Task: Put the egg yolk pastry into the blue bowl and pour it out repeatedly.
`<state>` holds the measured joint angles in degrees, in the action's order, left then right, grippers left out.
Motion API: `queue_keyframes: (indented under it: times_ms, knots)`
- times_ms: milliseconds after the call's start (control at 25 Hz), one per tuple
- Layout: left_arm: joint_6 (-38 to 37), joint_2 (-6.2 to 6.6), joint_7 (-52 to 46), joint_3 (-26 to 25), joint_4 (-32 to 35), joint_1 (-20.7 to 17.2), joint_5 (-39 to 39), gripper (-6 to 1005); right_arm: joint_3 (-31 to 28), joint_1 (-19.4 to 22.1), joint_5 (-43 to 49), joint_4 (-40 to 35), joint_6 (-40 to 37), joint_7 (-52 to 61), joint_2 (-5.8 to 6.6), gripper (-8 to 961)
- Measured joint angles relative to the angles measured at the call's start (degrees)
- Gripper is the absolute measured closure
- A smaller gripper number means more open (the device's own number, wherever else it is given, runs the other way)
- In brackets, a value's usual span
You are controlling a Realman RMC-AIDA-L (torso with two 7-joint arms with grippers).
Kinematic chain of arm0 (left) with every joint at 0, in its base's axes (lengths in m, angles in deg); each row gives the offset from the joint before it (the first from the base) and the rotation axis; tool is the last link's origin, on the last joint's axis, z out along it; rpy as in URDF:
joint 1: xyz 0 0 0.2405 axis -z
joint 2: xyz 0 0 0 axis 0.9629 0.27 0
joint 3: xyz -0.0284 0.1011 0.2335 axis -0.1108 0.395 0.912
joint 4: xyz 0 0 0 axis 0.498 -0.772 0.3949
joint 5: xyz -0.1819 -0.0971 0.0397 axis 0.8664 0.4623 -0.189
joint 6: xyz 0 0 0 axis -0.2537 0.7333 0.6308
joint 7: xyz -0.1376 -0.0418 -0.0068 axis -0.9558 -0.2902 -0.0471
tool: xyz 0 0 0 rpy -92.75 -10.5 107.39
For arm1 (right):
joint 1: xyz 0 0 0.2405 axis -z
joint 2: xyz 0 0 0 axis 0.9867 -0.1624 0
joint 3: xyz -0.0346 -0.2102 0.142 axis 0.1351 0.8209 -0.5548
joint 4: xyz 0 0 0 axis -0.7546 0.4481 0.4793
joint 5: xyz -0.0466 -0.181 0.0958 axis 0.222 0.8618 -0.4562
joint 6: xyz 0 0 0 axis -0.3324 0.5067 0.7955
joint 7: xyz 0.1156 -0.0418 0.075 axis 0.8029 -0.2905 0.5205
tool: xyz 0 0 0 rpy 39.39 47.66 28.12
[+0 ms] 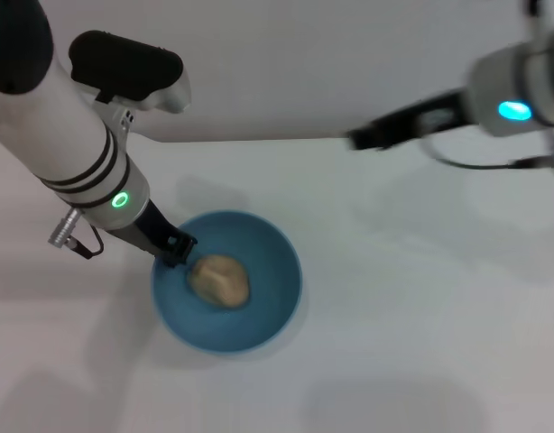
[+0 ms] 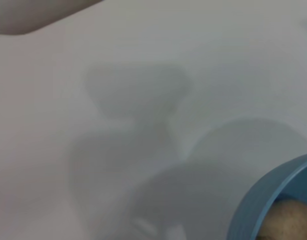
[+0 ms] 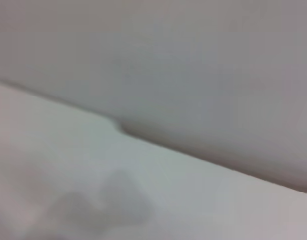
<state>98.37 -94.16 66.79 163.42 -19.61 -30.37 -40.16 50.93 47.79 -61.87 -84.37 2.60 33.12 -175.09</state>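
The blue bowl (image 1: 227, 281) is held left of centre just above the white table, and the tan egg yolk pastry (image 1: 219, 280) lies inside it. My left gripper (image 1: 174, 247) is at the bowl's far-left rim and is shut on that rim. The left wrist view shows part of the bowl's rim (image 2: 263, 199) with the pastry (image 2: 289, 222) just inside it. My right gripper (image 1: 365, 137) hangs above the table at the back right, well away from the bowl, holding nothing that I can see.
The white table (image 1: 412, 298) runs to a back edge against a pale wall (image 1: 286, 63). The right wrist view shows only the table surface (image 3: 143, 190) and the wall.
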Motion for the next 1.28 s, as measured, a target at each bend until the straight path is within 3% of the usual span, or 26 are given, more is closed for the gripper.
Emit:
queue_keyframes:
  times_ms: [80, 400, 640, 1000, 1200, 1280]
  knots:
    - [-1.29, -0.02, 0.02, 0.50, -0.10, -0.15, 0.10, 993, -2.49, 3.42, 1.86, -0.24, -0.40, 0.03, -0.12, 541]
    - [-8.75, -0.03, 0.02, 4.40, 0.02, -0.58, 4.26, 994, -3.02, 7.96, 2.63, 8.21, -7.63, -0.18, -0.09, 545]
    - [-12.87, -0.13, -0.09, 8.44, 1.77, -0.80, 5.48, 994, -4.25, 10.88, 2.75, 8.75, -9.98, -0.06, -0.13, 550]
    - [-23.71, -0.11, -0.44, 15.73, 4.64, -4.47, 8.06, 994, -16.20, 14.51, 2.78, 11.00, -10.11, -0.09, -0.06, 559]
    - [-39.11, -0.08, -0.47, 20.52, 7.04, -10.50, 8.16, 994, -19.40, 15.76, 2.79, 11.20, -10.22, -0.62, -0.04, 564]
    - [-49.73, 0.03, -0.31, 24.80, 7.17, -13.48, 8.21, 994, -20.05, 15.72, 2.79, 11.53, -10.39, -1.17, -0.01, 566]
